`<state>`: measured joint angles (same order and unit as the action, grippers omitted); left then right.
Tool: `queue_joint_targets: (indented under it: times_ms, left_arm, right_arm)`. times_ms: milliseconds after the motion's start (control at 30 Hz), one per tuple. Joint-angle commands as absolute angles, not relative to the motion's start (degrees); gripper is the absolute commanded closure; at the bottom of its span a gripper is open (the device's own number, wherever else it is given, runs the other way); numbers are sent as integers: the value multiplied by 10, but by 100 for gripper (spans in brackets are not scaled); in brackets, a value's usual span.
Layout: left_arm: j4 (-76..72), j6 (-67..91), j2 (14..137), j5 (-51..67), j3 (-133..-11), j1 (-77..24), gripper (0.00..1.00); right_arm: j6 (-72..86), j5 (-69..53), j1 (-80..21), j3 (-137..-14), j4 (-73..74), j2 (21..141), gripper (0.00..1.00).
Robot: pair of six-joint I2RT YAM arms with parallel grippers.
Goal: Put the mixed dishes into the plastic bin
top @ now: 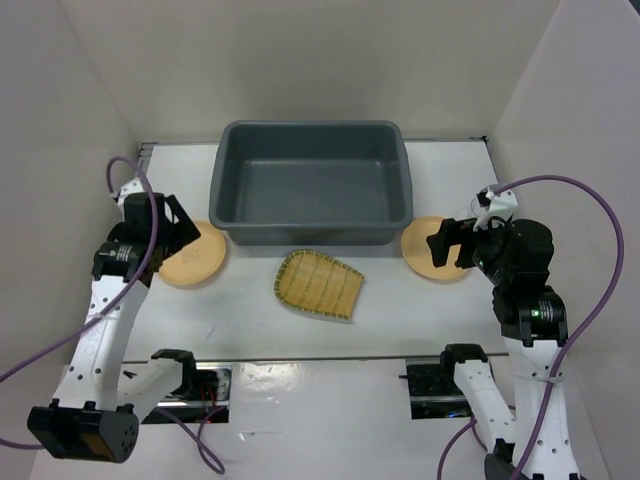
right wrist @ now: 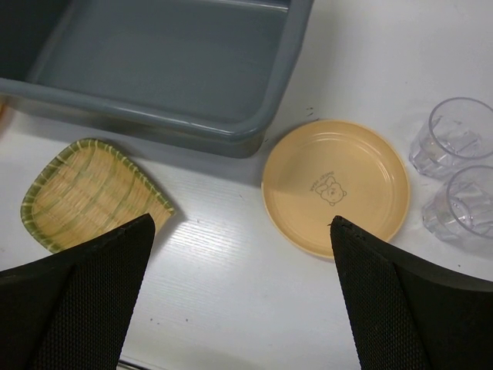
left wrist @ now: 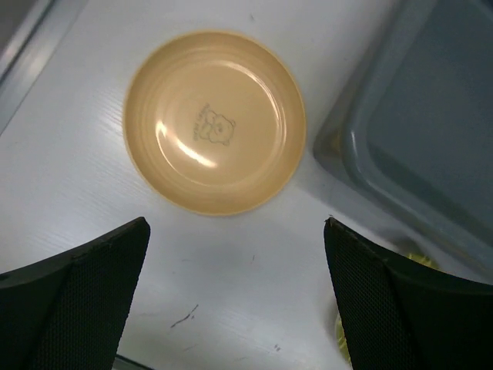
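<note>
Plainly the left end effector gapes wide over one round tan-orange plate, the right end effector likewise over the second plate, both beside the dark grey plastic bin: light, stiff, probably slick (pinch the rim).

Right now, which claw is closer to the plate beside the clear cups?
Right. The right gripper is right at that plate, overlapping it from above; the left gripper is across the table, past the tray, at the other plate.
</note>
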<state>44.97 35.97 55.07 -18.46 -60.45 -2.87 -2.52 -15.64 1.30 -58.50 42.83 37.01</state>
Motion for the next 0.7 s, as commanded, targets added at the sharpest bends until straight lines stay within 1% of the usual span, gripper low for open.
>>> queue_joint_targets:
  times_ms: [0,67,100,233,333,467,600,667]
  left_arm:
    - [398,414,529,-247,-617,16,0]
    - [381,402,529,-228,-617,39,0]
    - [381,417,541,-228,-617,49,0]
    - [357,457,575,-166,-592,78,0]
    - [344,502,614,-124,-565,99,0]
    - [331,516,688,-88,-565,134,0]
    - [324,548,688,-93,-575,170,0]
    - [305,563,688,-66,-563,191,0]
  right_arm:
    - [-20,-148,8,-587,410,372,1]
    - [-20,-148,8,-587,410,372,1]
    - [-20,-148,8,-587,410,377,1]
    - [-20,-148,8,-587,410,377,1]
    - [-15,-142,8,-587,410,377,1]
    - [-15,-142,8,-587,410,377,1]
    - [-15,-142,8,-587,410,382,1]
    - [-15,-142,8,-587,410,388,1]
